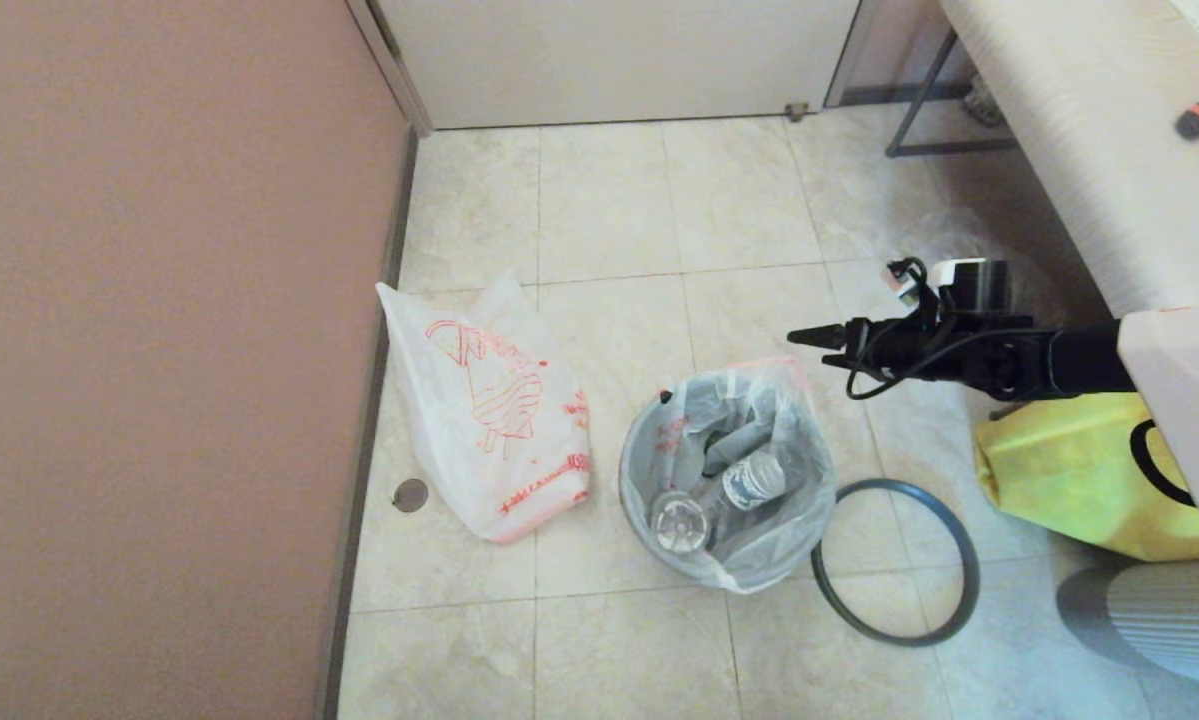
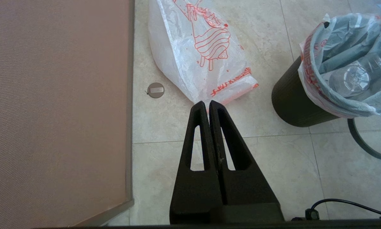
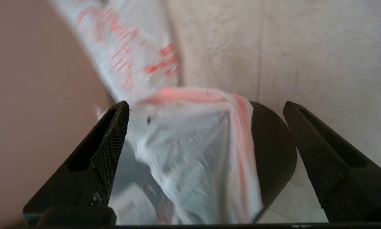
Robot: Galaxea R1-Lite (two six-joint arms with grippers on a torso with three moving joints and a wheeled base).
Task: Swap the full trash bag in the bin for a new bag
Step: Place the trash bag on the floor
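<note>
The bin stands on the tiled floor, lined with the full trash bag, whose pink-red edge sticks up at the far side. Clear bottles lie inside. The dark grey hoop rim lies flat on the floor to the right of the bin. The new bag lies left of the bin by the wall. My right gripper hovers over the bin's far right edge, open, its fingers still short of the bag's raised edge and the bin wall. My left gripper is shut and empty, short of the new bag.
A pink-brown wall runs along the left. A round floor cap sits near its base. The yellow fabric tote stands right of the hoop, below a table. A closed door is at the back.
</note>
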